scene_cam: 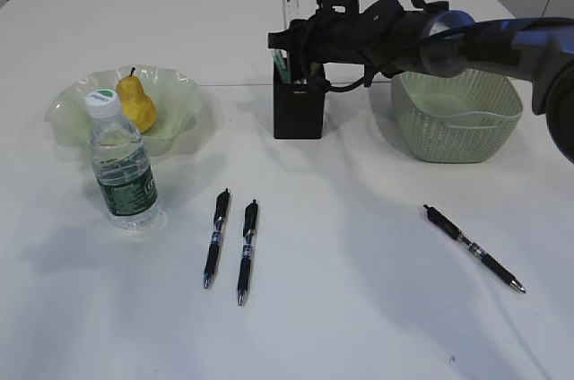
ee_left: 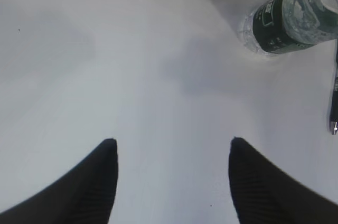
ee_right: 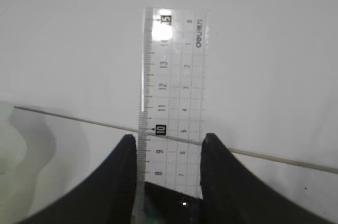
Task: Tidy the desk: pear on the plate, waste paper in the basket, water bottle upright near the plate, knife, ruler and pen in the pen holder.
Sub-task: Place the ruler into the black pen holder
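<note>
White tabletop (scene_cam: 359, 308) fills the room's foreground, a seam running across it behind the things. At ten o'clock sits the plate (scene_cam: 188, 98) with the pear (scene_cam: 136, 102) already in it, and the bottle (scene_cam: 124, 169) stands upright just in front, touching or nearly touching the plate's rim. Near twelve o'clock stands the black pen holder (scene_cam: 299, 111), and at two o'clock the basket (scene_cam: 457, 120).

Reaching across from the right, the right hand (ee_right: 168, 142) hovers over the holder, its fingers partly closed on the ruler (ee_right: 173, 92), flanking its two long edges. The ruler's far end sticks up past the fingers and its near end seems to dip into the holder, though I cannot tell whether it has touched bottom. Meanwhile the left hand (ee_left: 171, 147) hangs wide open over bare tabletop at about eight o'clock, holding nothing, the bottle's base close by.

Three pens lie loose: two (scene_cam: 215, 237) (scene_cam: 247, 250) side by side at six o'clock and one (scene_cam: 473, 248) at four o'clock.

I judge the ruler light, thin, stiff and slick, likely to slip or tip if released too high; pinching it by the long edges looks right. Each pen should be light and inclined to roll, best taken across the barrel near its middle.
</note>
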Tool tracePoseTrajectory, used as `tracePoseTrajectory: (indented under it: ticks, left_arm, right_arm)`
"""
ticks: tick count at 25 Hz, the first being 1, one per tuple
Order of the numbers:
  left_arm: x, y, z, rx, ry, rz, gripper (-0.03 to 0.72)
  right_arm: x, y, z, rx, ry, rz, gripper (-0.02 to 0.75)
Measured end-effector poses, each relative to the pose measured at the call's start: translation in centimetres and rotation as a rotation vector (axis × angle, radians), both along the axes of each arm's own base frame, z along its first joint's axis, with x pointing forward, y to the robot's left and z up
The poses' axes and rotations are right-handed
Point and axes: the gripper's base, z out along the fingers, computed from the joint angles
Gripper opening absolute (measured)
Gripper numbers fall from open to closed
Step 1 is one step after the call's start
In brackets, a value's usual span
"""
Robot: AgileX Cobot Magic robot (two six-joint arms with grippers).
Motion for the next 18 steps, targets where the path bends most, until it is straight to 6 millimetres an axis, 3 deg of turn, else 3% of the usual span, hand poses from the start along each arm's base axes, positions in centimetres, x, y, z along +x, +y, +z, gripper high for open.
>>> tracePoseTrajectory:
  ticks: [10,18]
  left_arm:
    - [0.00,0.00,0.00,0.000,0.000,0.000,0.466]
    - [0.00,0.00,0.00,0.000,0.000,0.000,0.466]
  right_arm:
    - [-0.14,0.14,-0.17,0.016,0.029,0.018,0.284]
    - [-0.16,0.16,-0.19,0.017,0.031,0.021,0.349]
